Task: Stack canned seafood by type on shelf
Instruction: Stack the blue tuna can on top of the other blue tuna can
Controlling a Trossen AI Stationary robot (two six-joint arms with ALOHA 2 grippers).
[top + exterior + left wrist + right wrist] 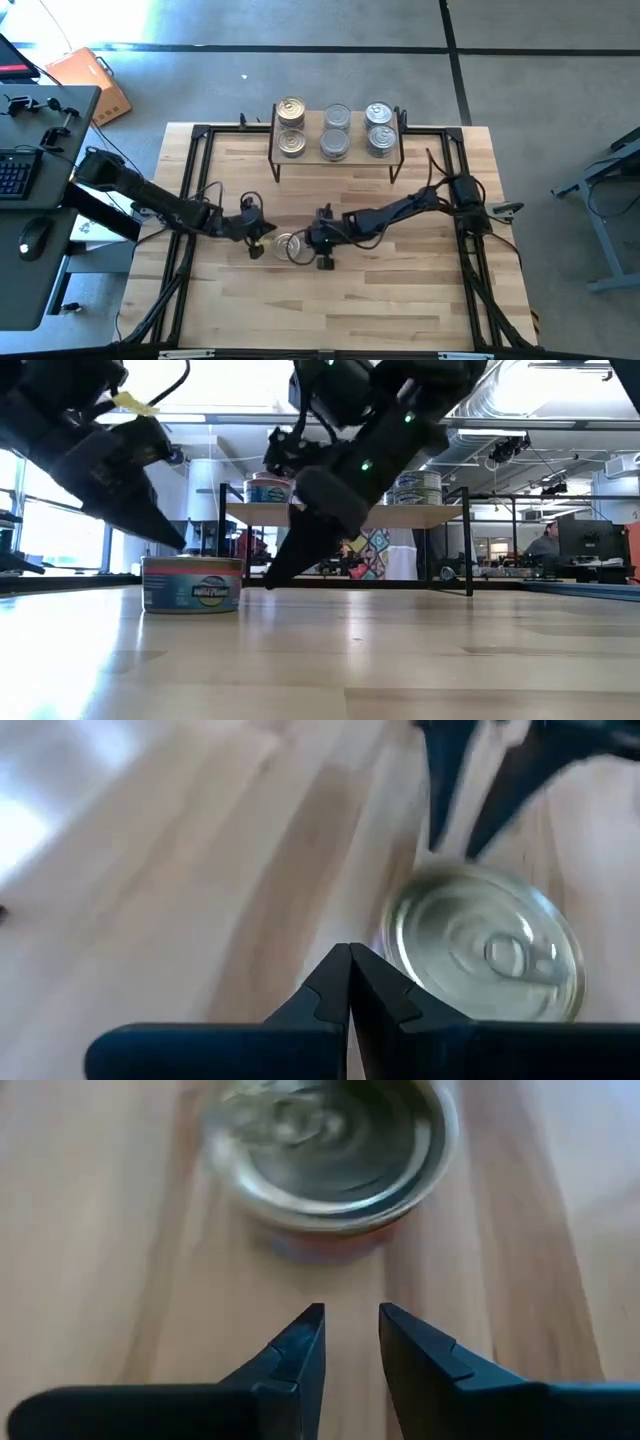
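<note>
Working toward the last short silver-lidded tin (287,244) on the counter (400,290); six seemingly are sitting stacked on the light-wood shelf (336,160); my right claw (350,1342) is hovering slightly parted, empty; the left claw (350,982) is closed, empty.

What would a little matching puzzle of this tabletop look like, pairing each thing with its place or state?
Things:
1. left hand
2. right hand
3. lone round silver-lidded tin
4. small light-wood shelf on thin black legs

States:
A. carries stacked tins at the table's far edge
B. fingers pressed shut
C. sits on the tabletop between both hands
D. fingers slightly apart, empty

Pairs: 1-B, 2-D, 3-C, 4-A
</note>
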